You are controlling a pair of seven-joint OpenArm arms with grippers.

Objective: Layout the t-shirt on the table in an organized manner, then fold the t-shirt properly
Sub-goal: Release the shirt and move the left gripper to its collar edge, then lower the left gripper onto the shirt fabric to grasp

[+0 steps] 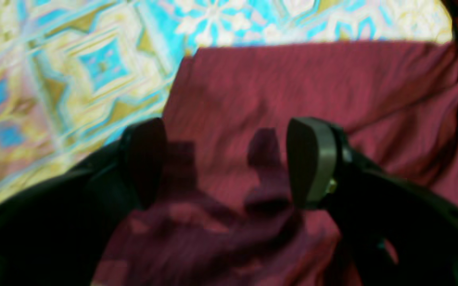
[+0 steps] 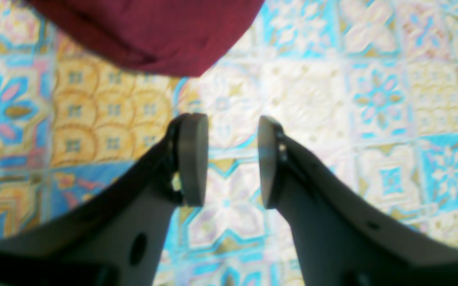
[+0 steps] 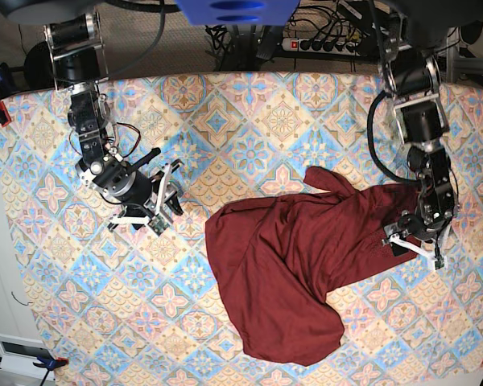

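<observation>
The dark maroon t-shirt lies crumpled on the tiled-pattern table, with one long sleeve stretched toward the right. My left gripper hovers open over that sleeve's end; its two pads straddle the red fabric without pinching it. In the base view this left gripper is at the sleeve's right tip. My right gripper stands open over bare table, with nothing between its pads. A fold of the t-shirt lies just beyond it. In the base view the right gripper is left of the shirt, apart from it.
The patterned cloth covers the whole table. Cables and a power strip lie beyond the far edge. A red clamp sits at the left edge. The table's near edge runs close below the shirt's lower hem.
</observation>
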